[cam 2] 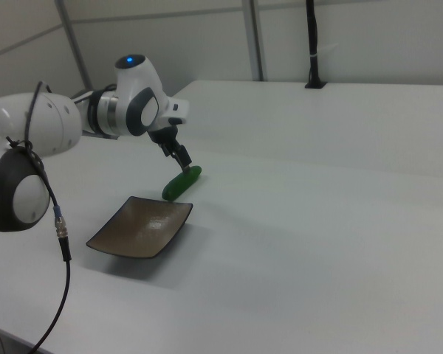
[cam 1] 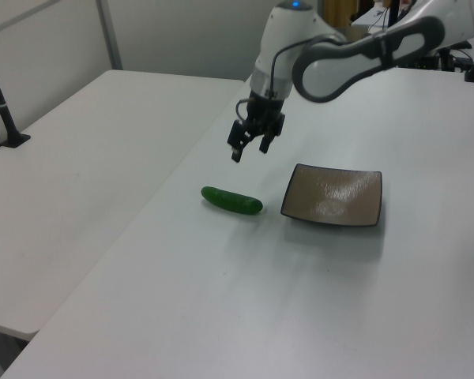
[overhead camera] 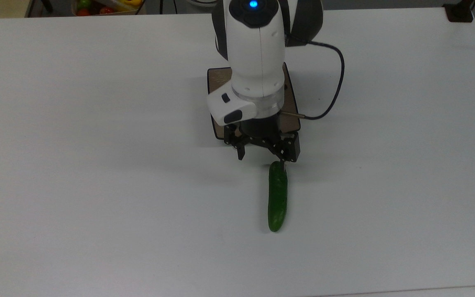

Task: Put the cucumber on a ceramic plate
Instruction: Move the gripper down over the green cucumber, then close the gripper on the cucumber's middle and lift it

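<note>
— Where is the gripper, and how do its fingers stand?

— It hangs above the white table, black, two slim fingers spread apart with nothing between them. In the top view it sits just past the near edge of the ceramic plate. In the left view the gripper is clearly up in the air, off the surface.

— And the cucumber?

— The cucumber lies flat on the table, at about five o'clock from the gripper in the top view. One fingertip overlaps its upper end there, but the left view shows the cucumber lying below the fingers, apart from them. It is dark green, glossy, smooth, with rounded ends and a slight curve.

— Is it on the plate?

— No. It rests on bare table beside the plate, near but not touching. In the right view the cucumber lies just beyond the plate's far corner.

— What is the plate like?

— Square, brown-grey, glazed and shiny, with a thin dark rim and slightly raised corners. The white arm covers most of it from above.

— The surroundings?

— A matte white tabletop, a second white table at nine o'clock in the left view, pale partition walls, and a black cable looping from the wrist.
</note>
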`<move>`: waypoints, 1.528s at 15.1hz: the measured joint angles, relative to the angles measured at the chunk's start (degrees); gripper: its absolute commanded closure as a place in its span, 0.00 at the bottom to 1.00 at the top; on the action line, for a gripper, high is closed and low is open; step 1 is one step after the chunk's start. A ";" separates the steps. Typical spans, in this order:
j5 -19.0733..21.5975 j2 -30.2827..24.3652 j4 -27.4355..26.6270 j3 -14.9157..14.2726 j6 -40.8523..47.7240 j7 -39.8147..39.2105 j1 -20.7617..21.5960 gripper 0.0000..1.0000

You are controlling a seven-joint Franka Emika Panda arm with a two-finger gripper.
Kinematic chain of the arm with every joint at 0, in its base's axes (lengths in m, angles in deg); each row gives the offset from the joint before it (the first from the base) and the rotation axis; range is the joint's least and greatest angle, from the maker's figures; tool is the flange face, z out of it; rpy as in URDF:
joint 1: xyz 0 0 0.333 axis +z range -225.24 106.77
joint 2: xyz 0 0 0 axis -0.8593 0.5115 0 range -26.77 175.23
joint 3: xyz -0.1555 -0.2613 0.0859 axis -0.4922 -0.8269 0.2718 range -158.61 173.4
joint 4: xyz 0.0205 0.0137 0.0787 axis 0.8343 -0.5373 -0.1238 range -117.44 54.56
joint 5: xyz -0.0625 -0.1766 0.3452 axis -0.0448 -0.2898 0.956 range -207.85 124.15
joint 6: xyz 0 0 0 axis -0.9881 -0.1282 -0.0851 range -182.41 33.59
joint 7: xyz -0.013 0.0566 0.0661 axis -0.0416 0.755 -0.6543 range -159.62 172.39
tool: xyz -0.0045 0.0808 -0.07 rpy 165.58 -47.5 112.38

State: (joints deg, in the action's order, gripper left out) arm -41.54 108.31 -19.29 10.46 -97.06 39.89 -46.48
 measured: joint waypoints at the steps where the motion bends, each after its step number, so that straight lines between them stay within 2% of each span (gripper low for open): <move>1: -0.44 1.21 0.76 -0.01 -0.04 0.00 0.26 0.00; 7: -3.61 8.86 4.79 -0.01 -2.50 0.21 1.78 0.00; 15: -5.19 10.58 5.54 0.00 -2.60 1.51 2.48 0.00; 16: -5.80 11.02 5.54 0.00 -2.60 1.88 2.63 0.07; 18: -6.49 11.48 5.55 0.00 -2.60 2.10 2.66 0.55; 20: -6.63 11.73 5.57 0.00 -2.60 3.46 2.68 0.67; 23: -9.03 11.74 5.97 0.00 -2.60 6.67 2.74 0.73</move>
State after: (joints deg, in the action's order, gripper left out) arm -50.57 120.05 -13.31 10.46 -99.66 46.56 -43.74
